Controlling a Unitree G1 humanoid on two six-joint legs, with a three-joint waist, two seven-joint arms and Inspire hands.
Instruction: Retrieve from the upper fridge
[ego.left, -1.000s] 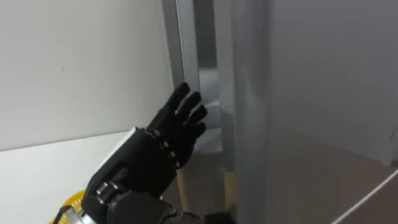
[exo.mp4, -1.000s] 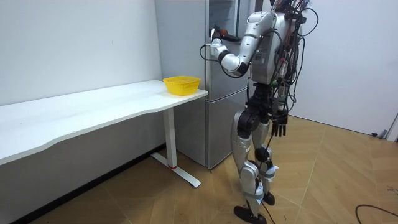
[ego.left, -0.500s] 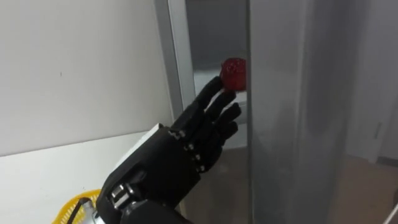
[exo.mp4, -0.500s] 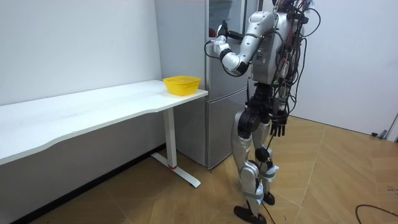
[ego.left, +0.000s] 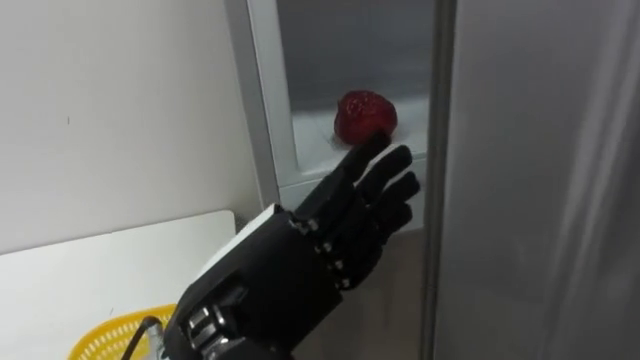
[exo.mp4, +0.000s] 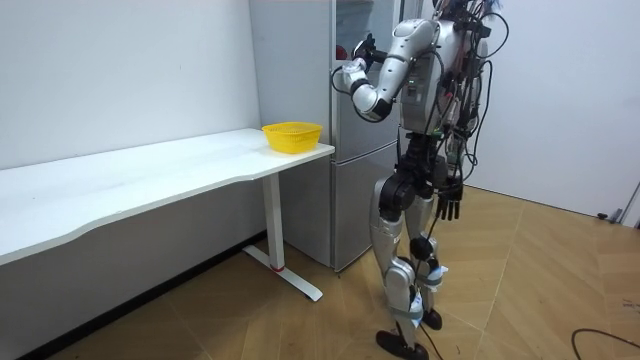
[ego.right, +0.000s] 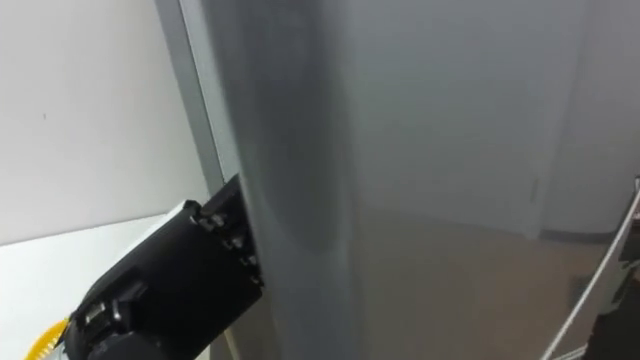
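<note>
A red round fruit lies on a white shelf inside the upper fridge. My left hand reaches into the opening just below and in front of the fruit. Its fingers are straight and the fingertips almost touch the fruit, without holding it. In the room view the left hand is raised at the upper fridge compartment. The grey fridge door stands ajar to the right of the hand; in the right eye view the door hides the shelf and the hand's fingers. My right hand hangs at my side.
A yellow basket sits on the white table to the left of the fridge, at the table's end. A white wall runs behind the table. I stand upright on the wooden floor in front of the fridge.
My left hand has gone further into the opening. The view has shifted, the door gap looks wider, and the red fruit has come into sight.
</note>
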